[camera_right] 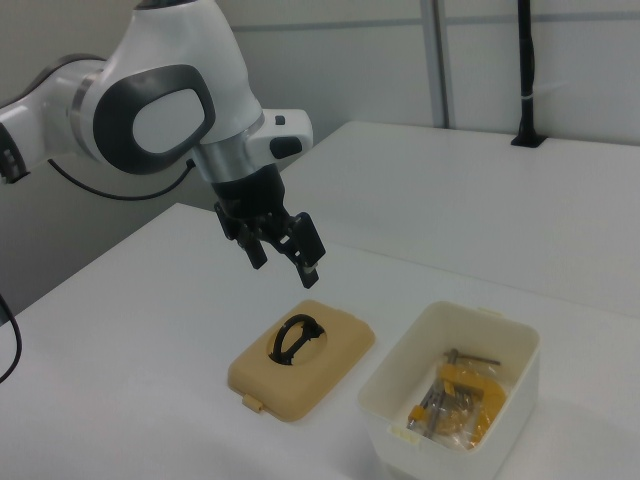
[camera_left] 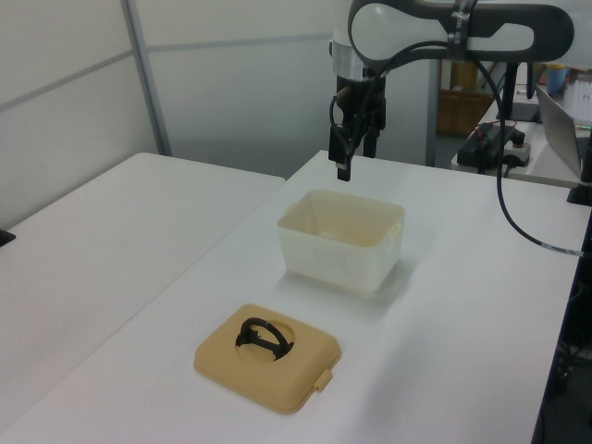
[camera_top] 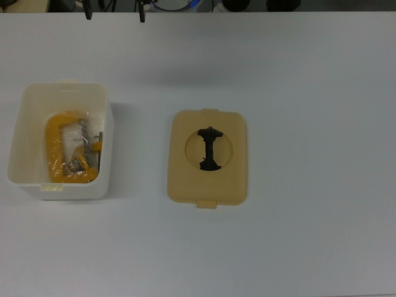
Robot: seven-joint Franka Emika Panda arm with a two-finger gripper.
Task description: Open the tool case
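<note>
White table (camera_top: 309, 74) carries: white rounded plastic box (camera_top: 60, 142), uncovered, tools inside, at the top view's left; mustard-yellow lid (camera_top: 208, 157) flat beside it, apart. Lid light, rigid; hold by black handle (camera_top: 210, 149). Gripper (camera_right: 283, 250) raised, fingers apart, empty.

The top view looks straight down on the tabletop (camera_top: 309, 93) from well above, with the open white box (camera_top: 60, 141) at the frame's left and the lid (camera_top: 208, 158) at centre. The left view stands off at a raised angle, lid (camera_left: 268, 356) low in frame, box (camera_left: 340, 240) behind it, claw (camera_left: 351, 153) at upper centre. The right view looks down closer from the opposite side, box (camera_right: 450, 395) at lower right; all three share box and lid.
</note>
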